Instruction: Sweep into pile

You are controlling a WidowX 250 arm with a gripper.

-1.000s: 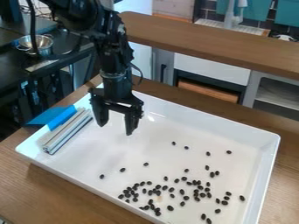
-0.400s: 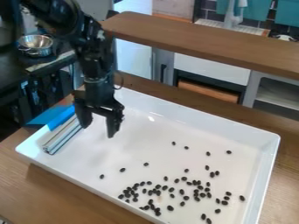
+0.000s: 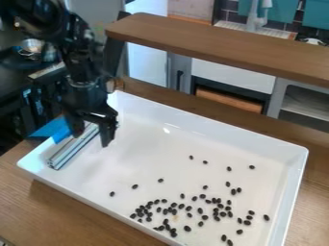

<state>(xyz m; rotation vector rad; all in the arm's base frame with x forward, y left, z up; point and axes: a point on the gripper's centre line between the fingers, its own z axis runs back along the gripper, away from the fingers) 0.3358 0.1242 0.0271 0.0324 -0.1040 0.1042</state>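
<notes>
Drifting across the white tray [image 3: 135, 166] since the earlier frames, the gripper [image 3: 92, 136] has moved to the far end of the metal bar [image 3: 64, 154], beside the blue flap [image 3: 51, 129], its fingers spread apart. The black beans [image 3: 187, 228] remain scattered across the tray, thickest toward its near side.
</notes>
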